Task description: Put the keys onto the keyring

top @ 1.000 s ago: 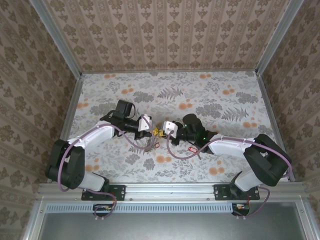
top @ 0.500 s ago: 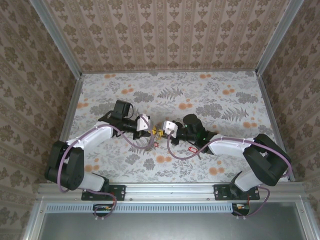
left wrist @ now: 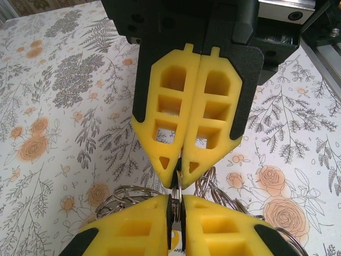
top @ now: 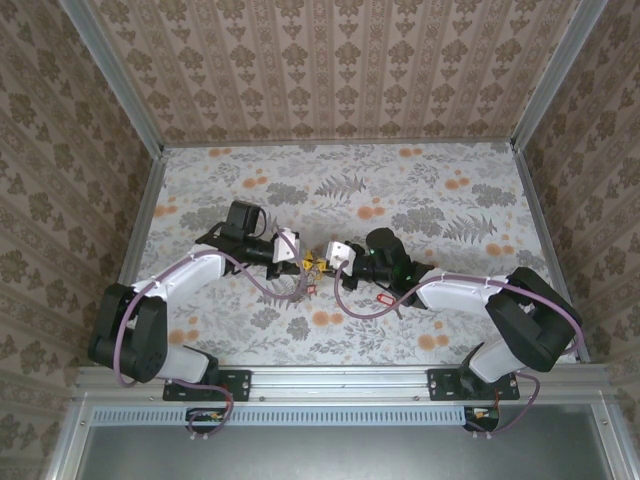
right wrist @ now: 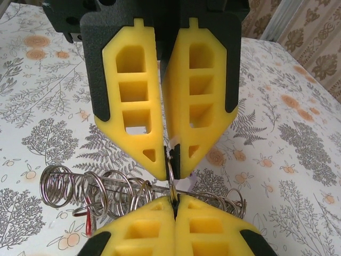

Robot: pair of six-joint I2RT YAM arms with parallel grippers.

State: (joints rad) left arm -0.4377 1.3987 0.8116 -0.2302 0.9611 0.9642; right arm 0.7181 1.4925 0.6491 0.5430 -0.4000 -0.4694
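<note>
**A:** Where do we find the keyring?

**B:** We find it between the two arms, near the middle of the table. From the right wrist we see a row of grey wire coils stretched sideways, low over the floral surface. We cannot tell whether the coils touch it. One thin loop stands upright where the two sets of yellow fingertips meet.

**A:** How do we read the right gripper?

**B:** Its pads press together with no gap between them. The upright loop runs straight into the seam, so we take it as clamped on the keyring.

**A:** And the left gripper?

**B:** It faces the right one, tip to tip and almost touching. Its jaws stand a crack apart, with a narrow dark slot between the pads and a sliver of metal sitting in that slot. We cannot tell whether the pads are pinching the metal or only standing around it.

**A:** And the keys?

**B:** From above we see one with a red tag lying flat on the table, just beside the right arm and apart from the ring. Another red tag shows under the left end of the coils in the right wrist view. We cannot tell whether it hangs on the wire.
</note>
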